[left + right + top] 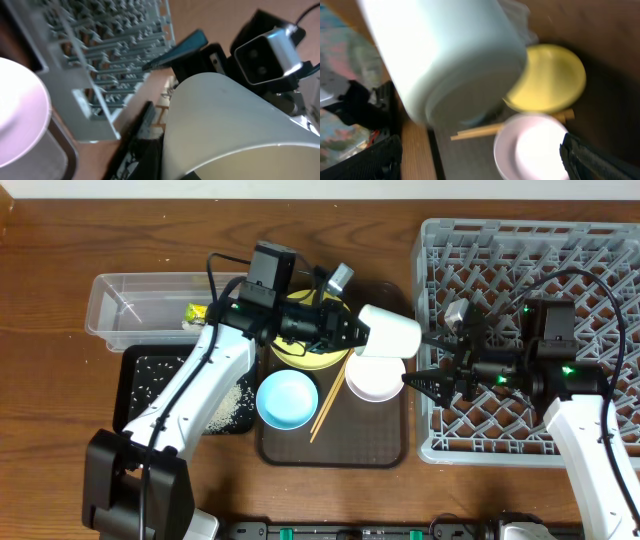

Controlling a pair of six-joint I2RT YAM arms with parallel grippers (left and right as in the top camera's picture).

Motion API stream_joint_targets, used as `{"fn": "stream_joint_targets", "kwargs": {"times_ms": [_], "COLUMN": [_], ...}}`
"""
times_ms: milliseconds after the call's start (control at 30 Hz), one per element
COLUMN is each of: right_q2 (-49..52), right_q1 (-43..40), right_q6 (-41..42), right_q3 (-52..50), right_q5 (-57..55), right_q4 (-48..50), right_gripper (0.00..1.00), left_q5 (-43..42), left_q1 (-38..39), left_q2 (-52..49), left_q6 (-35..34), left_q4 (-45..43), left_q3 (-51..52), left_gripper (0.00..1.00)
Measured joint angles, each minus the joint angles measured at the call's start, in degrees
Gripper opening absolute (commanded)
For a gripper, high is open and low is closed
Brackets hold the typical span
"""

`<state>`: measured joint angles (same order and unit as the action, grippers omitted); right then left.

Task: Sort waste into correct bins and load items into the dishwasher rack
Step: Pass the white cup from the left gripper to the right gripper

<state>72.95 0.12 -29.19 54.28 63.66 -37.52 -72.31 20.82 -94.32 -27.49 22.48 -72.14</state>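
Left fingers (347, 331) gripping cup (391, 333), right fingers (426, 385) spread

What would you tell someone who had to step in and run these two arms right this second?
Left hand: shut on the pale green cup, held above the brown tray.
Right hand: open, empty, close by the cup.
Done: wrapper in the clear tub; rice in the black tray.
To load: cup, yellow plate, blue bowl, white bowl, chopsticks. The rack shows no dishes.
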Motion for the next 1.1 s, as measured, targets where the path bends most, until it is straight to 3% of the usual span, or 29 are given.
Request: {"fn": "stream_joint_targets", "kwargs": {"times_ms": [333, 467, 967, 1100], "right_q2": [0.20, 0.20, 0.20, 0.20], "right_q1": [0.00, 0.00, 0.00, 0.00], "right_q6": [-5.20, -5.79, -5.86, -5.95], "right_q3": [0.02, 0.02, 0.04, 0.02], "right_q5": [11.13, 15.02, 18.88, 18.95], "right_q4": [13.22, 16.61, 17.16, 17.25], "right_gripper": [0.94, 0.86, 0.80, 0.70], "left_q5": [-5.35, -6.14, -7.26, -7.28], "left_q1": [2.19, 2.45, 3.02, 3.02], "left_q2": [0.00, 0.00, 0.00, 0.00], "left_q6": [-2.56, -3.63, -8.44, -9.66], "left_q4": [-0.04, -0.02, -4.81, -6.05], "left_q3": [0.00, 0.00, 0.00, 0.00], "left_gripper": [0.06, 0.06, 0.06, 0.06]}}
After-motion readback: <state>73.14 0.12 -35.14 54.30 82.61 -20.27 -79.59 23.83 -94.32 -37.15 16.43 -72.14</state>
